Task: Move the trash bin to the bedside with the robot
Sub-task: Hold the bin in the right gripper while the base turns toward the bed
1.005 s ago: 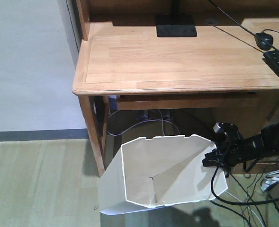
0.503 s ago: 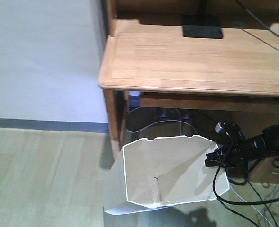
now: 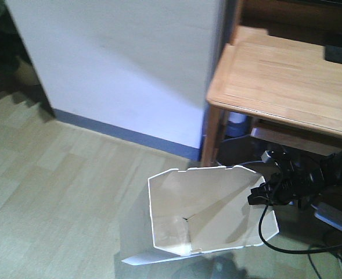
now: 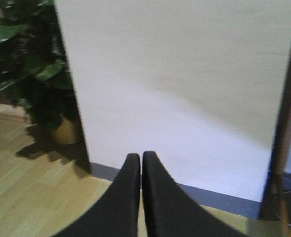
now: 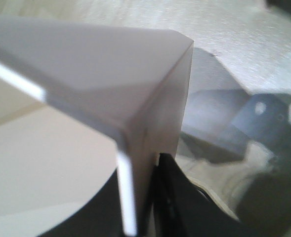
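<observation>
White thin-walled plastic trash bin (image 3: 176,200), with faceted sides, a corner-cut rim and a cream inside, sits lowest in the front view, its mouth open toward the camera. We see it over the pale wood-look floor (image 3: 54,192); we cannot tell whether its base touches. The right claw (image 3: 256,195), small and black on a slim black arm, is clamped on the bin's right rim. In the right wrist view the thin wall runs between its dark fingers, one inside and one outside. A black cable (image 3: 272,235) loops down beside that wall.

The left claw (image 4: 141,159) shows two black fingers pressed together with nothing between them, pointing at the wall.

Behind the bin and to the right stands the light-brown wooden worktop (image 3: 275,75), its front leg (image 3: 211,136) near the bin's far rim. A plain white wall (image 3: 118,64) with a grey-blue skirting (image 3: 124,135) fills the rest. Farthest left, a dark green potted plant (image 4: 31,64) stands at the wall's corner.
</observation>
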You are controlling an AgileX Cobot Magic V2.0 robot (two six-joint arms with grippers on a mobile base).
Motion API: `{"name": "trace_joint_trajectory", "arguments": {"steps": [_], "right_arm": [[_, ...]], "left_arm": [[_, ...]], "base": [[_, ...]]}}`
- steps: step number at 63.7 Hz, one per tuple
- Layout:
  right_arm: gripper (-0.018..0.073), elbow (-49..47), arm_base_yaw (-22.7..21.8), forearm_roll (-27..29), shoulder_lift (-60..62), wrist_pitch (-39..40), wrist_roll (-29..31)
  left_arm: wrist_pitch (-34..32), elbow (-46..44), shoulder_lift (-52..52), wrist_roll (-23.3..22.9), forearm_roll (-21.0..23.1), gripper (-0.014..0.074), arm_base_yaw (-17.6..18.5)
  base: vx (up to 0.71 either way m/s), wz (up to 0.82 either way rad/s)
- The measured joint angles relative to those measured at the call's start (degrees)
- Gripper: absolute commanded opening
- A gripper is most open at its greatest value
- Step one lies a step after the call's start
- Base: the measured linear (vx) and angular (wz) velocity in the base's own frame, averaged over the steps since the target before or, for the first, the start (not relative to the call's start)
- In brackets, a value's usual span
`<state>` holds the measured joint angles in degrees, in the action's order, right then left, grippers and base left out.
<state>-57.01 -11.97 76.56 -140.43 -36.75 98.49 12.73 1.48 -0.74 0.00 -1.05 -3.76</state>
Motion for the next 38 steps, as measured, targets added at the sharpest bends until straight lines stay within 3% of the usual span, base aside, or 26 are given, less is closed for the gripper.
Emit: {"name": "trace_joint_trajectory", "arguments": {"steps": [38], "right_arm": [[-0.0006,0.0,0.04,-0.24,0.0,0.22,0.0]], "left_arm": [[0.0,0.0,0.0,0.0,0.0,-0.0006,0.0]], "base": [[0.07,0.5]]}}
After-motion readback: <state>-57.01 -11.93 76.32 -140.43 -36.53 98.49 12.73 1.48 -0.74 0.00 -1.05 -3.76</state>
